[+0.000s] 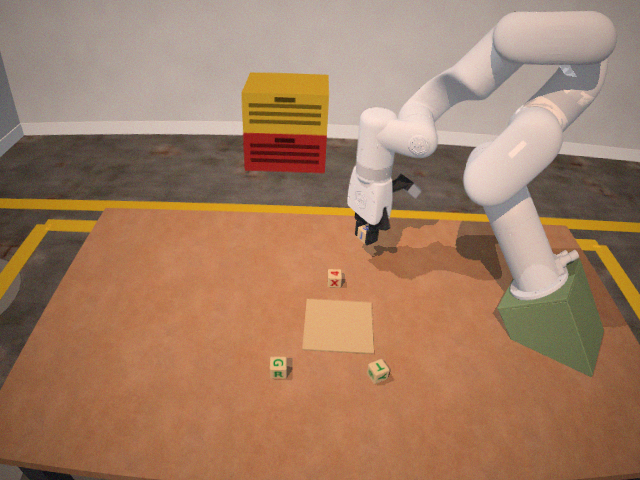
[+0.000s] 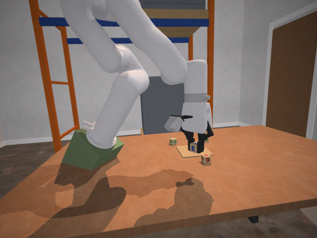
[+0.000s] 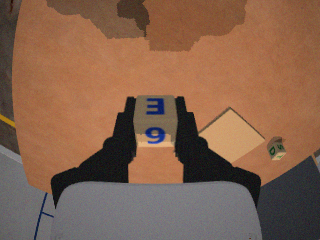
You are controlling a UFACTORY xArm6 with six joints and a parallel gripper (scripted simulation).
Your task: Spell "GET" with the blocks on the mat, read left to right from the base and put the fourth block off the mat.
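Left to right across the table (image 1: pixel 155 289): the G block (image 1: pixel 278 367) sits near-left of the mat (image 1: pixel 338 325), G on top, waiting its turn off the mat. Next the spare block (image 1: pixel 334 277), red X and 4 showing, lies just beyond the mat's far edge, fully off it, which is where the task wants it. The T block (image 1: pixel 378 370) rests slightly turned by the mat's near right corner. Farther right and far back, the gripper (image 1: pixel 367 235) hangs above the table, fingers clamped on the E block (image 3: pixel 155 120), lifted so it can travel to the mat. Count: four blocks, one mat, one arm; nothing on the mat yet.
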